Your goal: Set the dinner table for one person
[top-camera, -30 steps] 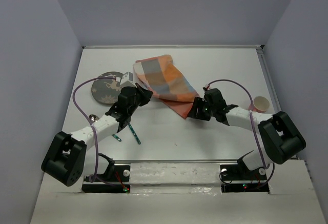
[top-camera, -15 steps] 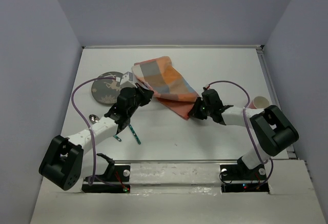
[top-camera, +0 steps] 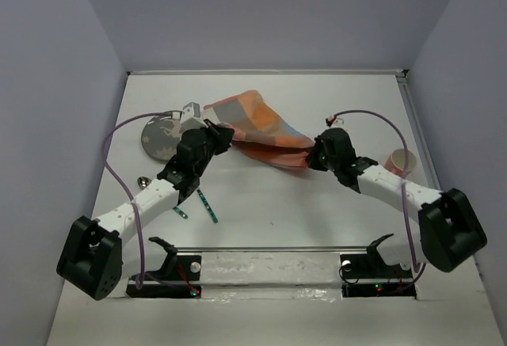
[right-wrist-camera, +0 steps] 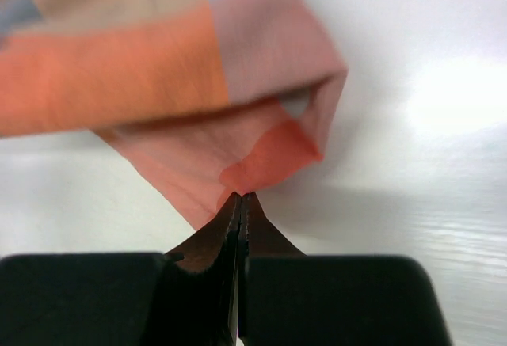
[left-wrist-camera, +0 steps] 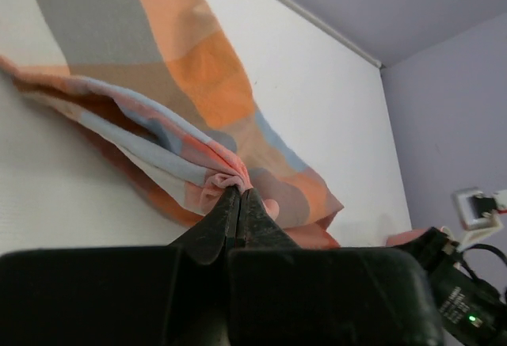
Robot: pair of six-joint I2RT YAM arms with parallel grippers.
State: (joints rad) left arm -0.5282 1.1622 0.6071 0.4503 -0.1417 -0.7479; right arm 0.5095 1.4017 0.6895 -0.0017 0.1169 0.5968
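End effectors, top view: left end effector (top-camera: 224,134) pinched shut on the lower-left edge of the checkered cloth (top-camera: 257,128); right end effector (top-camera: 310,158) pinched shut on its lower-right corner.
Tabletop, top view: white tabletop (top-camera: 317,219) fills the middle of the view, far edge along the back wall, near edge at the arm bases; it looks wider left to right than front to back.
Cloth axis, top view: runs from upper left to lower right, stretched between the two arms.
Other items, top view: patterned plate (top-camera: 158,136) left of the cloth; cup (top-camera: 400,160) near the right edge; spoon (top-camera: 143,180) and two green-handled utensils (top-camera: 207,205) by the left arm.
Left wrist view: tips together on a bunched fold of cloth; tabletop beneath.
Right wrist view: tips together on an orange corner; tabletop behind.
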